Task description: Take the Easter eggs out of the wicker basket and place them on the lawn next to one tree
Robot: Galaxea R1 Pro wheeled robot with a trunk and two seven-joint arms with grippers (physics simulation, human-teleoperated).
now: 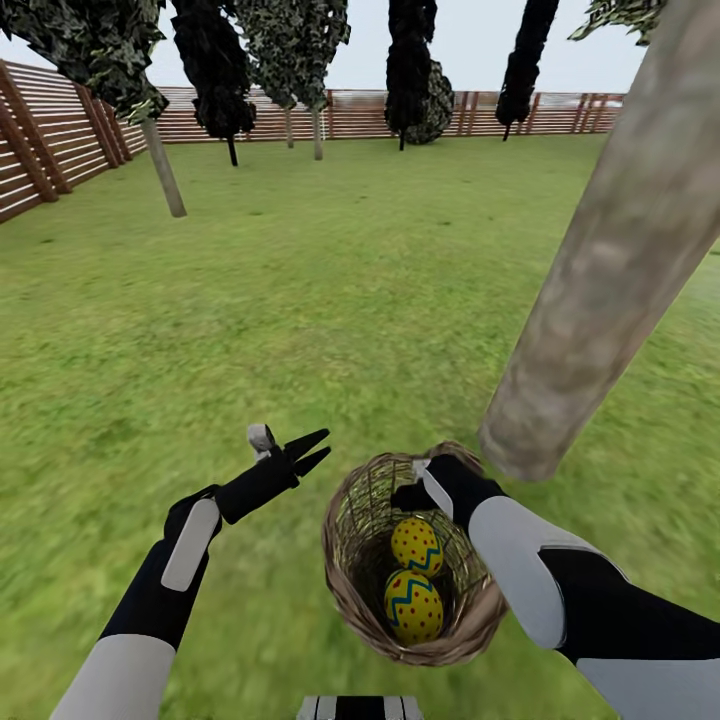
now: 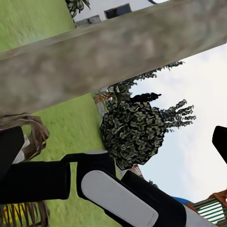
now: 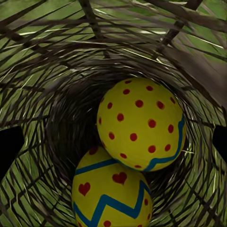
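Two yellow, red-dotted Easter eggs [image 3: 140,124] with blue zigzag bands lie stacked deep in the brown woven wicker basket [image 1: 350,590], straight ahead of the right gripper [image 1: 415,494] at its rim, jaws spread and empty. Left gripper [image 1: 310,451], parted, holds nothing beside the basket. Two eggs visibly remain; the third is unseen. Basket mouth tilts up; egg axes unclear; grey-brown trunk [image 1: 610,260] stands just beyond.

Two yellow eggs [image 1: 416,546] with red dots and blue zigzags lie in a brown basket [image 1: 350,590] on green grass [image 1: 300,300].
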